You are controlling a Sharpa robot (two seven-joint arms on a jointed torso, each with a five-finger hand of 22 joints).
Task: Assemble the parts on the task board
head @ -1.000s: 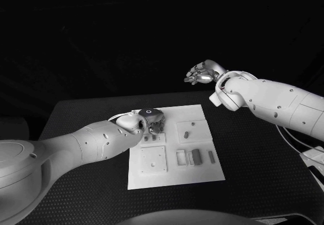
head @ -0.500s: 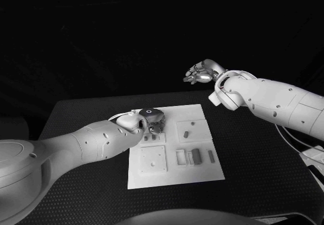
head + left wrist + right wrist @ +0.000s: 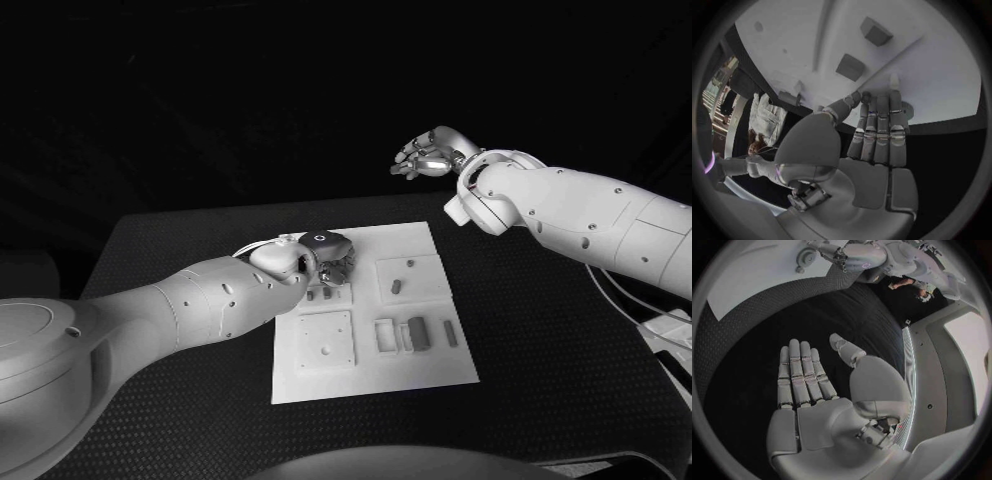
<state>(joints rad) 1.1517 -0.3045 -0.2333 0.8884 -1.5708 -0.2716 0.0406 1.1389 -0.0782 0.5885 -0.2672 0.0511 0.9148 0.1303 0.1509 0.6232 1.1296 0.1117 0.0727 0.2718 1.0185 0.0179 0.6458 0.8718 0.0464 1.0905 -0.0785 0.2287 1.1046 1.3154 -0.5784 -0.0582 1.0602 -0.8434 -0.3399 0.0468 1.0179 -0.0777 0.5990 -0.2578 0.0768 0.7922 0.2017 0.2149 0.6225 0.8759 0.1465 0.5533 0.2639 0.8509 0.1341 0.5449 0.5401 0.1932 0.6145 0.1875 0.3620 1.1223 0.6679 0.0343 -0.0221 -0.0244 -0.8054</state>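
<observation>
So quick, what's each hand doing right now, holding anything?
Left hand: partly closed, fingers bent over the task board, holding nothing.
Right hand: open, fingers apart, raised off the table, empty.

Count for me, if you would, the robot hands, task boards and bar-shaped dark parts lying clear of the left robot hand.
Robot hands: 2 (left robot hand, right robot hand)
Task board: 1
Bar-shaped dark parts: 3 (upper one, lower pair and)
Total: 6
Pieces beside the left robot hand are too hidden to count.
</observation>
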